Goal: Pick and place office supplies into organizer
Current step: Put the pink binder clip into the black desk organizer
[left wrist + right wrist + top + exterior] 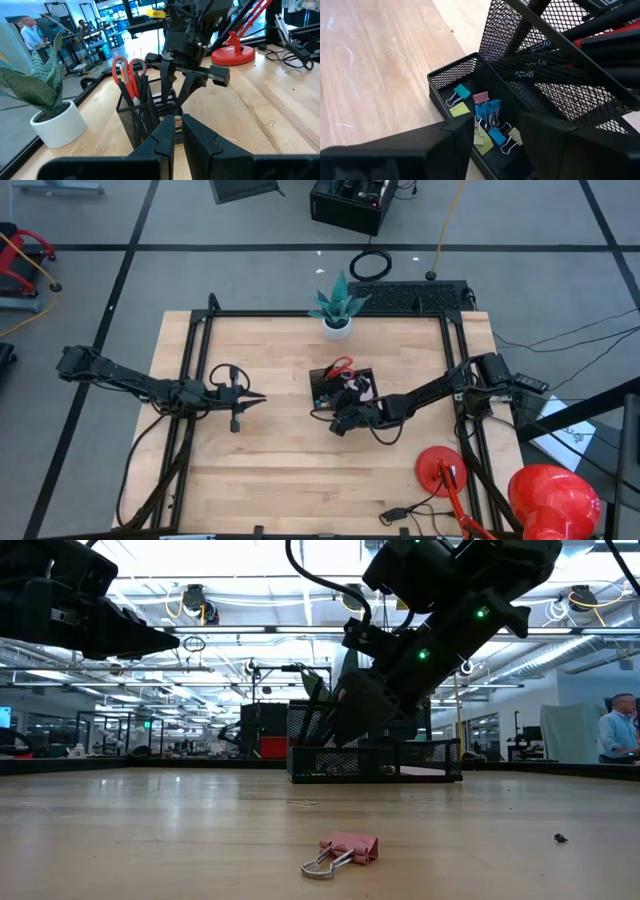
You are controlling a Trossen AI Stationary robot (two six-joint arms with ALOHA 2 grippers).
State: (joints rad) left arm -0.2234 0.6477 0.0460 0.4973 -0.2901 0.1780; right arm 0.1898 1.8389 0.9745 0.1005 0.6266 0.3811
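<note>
Several coloured binder clips (487, 117) lie in the organizer (451, 75) tray, under the right gripper (495, 142), whose fingers stand apart and empty. One pink clip (342, 852) lies on the table (280, 470); the left gripper (252, 399) hangs apart, fingers together.

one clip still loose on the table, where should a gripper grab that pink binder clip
Grip the pink binder clip across its folded pink body, coming straight down from above. It lies flat on the wooden table with its wire handle pointing sideways; the body is the thicker, firmer part, while the thin wire loop would likely slip.
</note>
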